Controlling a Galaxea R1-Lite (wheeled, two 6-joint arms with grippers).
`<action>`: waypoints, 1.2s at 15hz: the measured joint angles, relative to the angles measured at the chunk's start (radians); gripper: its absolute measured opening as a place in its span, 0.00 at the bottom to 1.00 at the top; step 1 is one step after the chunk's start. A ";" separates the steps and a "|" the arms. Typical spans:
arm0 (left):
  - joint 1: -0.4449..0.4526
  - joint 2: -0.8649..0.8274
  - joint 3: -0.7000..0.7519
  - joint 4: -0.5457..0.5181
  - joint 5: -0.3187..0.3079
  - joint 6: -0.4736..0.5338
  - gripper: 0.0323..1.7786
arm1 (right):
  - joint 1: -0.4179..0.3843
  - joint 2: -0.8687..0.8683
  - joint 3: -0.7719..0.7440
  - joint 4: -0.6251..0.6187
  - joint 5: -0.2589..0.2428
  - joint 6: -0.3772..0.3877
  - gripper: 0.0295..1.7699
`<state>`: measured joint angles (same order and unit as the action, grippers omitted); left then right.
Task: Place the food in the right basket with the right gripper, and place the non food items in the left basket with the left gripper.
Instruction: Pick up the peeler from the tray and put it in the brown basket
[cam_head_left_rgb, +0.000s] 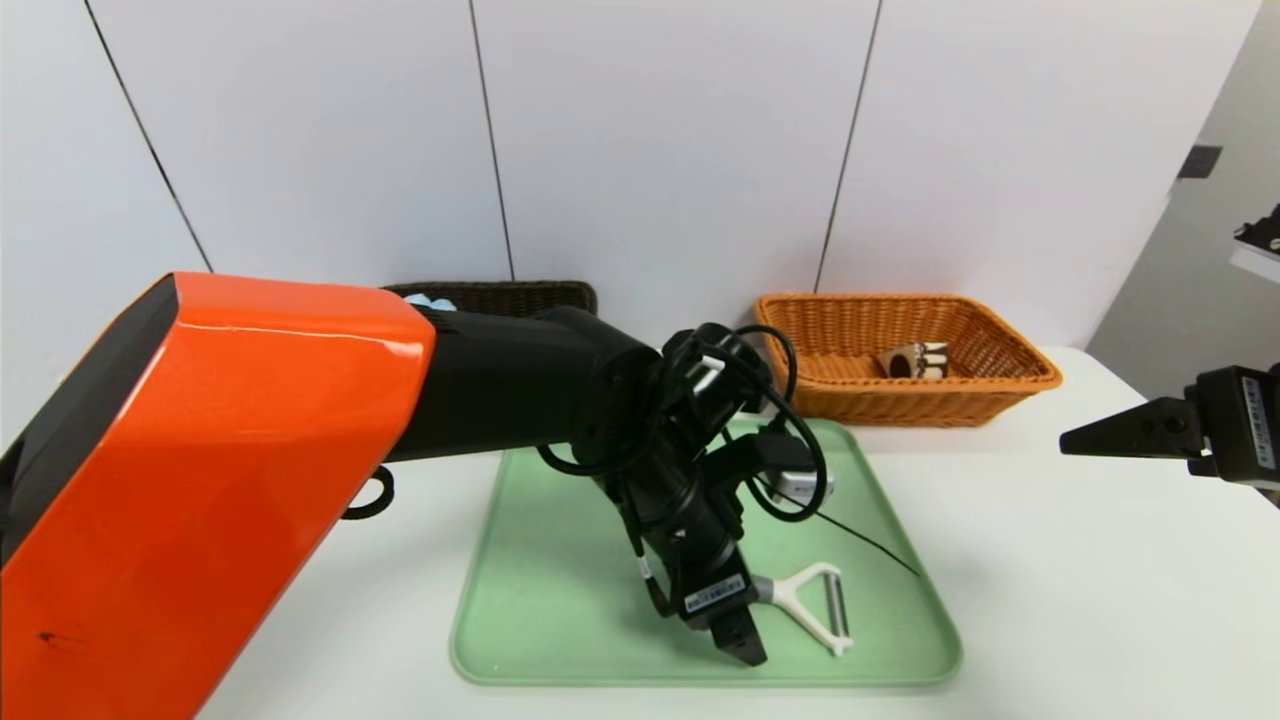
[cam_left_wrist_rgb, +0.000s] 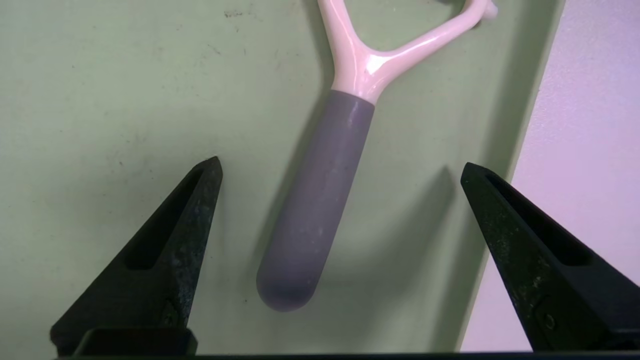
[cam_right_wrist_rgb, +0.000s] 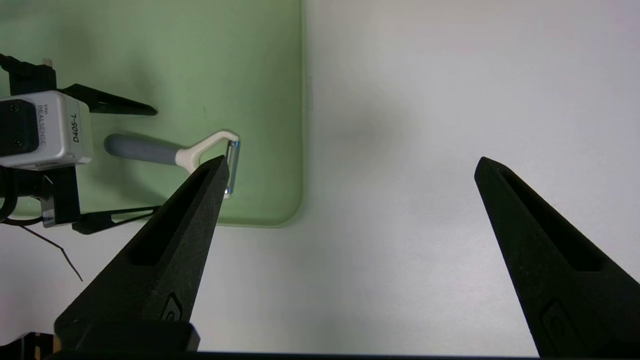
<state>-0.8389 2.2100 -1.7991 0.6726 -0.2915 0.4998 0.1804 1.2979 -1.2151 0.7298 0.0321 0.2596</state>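
**Peeler on the tray, left gripper spread above its handle**

A peeler (cam_head_left_rgb: 812, 600) lies flat on the green tray (cam_head_left_rgb: 560, 610), in the tray's near right part, close to the edge nearest the robot. It has a grey handle (cam_left_wrist_rgb: 315, 210) and a white Y-shaped head (cam_left_wrist_rgb: 372, 60) carrying a metal blade (cam_right_wrist_rgb: 233, 162). The handle points toward the tray's middle; the blade end points toward the tray's right rim.

The left gripper (cam_head_left_rgb: 740, 640) hangs over the handle, pointing steeply down. In the left wrist view its two black fingers (cam_left_wrist_rgb: 170, 250) stand wide apart, one on each side of the handle's rounded end, and touch neither the handle nor each other. Nothing is held. One finger sits over the tray's surface, the other over the tray's edge where the white table (cam_head_left_rgb: 1050, 600) begins.

The right gripper (cam_head_left_rgb: 1110, 435) is held off to the right, above bare table beside the tray. Its fingers (cam_right_wrist_rgb: 165, 250) are also spread wide, with nothing between them.

At the back of the table, the orange wicker basket (cam_head_left_rgb: 1000, 385) stands on the right, with a small brown and white item (cam_head_left_rgb: 915, 360) inside it. The dark wicker basket (cam_head_left_rgb: 530, 297) stands on the left, largely hidden behind the left arm; something pale blue (cam_head_left_rgb: 430, 301) shows at its rim.
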 joint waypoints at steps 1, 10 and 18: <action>0.000 0.002 0.000 -0.007 0.000 0.000 0.95 | 0.000 0.000 0.000 0.000 0.001 0.000 0.96; 0.000 0.005 0.001 -0.021 0.025 0.001 0.76 | -0.004 0.000 0.000 -0.001 0.001 0.000 0.96; 0.000 0.000 0.002 -0.015 0.027 0.001 0.14 | -0.004 0.000 -0.001 0.000 0.001 0.000 0.96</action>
<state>-0.8389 2.2104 -1.7968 0.6574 -0.2640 0.5006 0.1764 1.2979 -1.2162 0.7294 0.0332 0.2591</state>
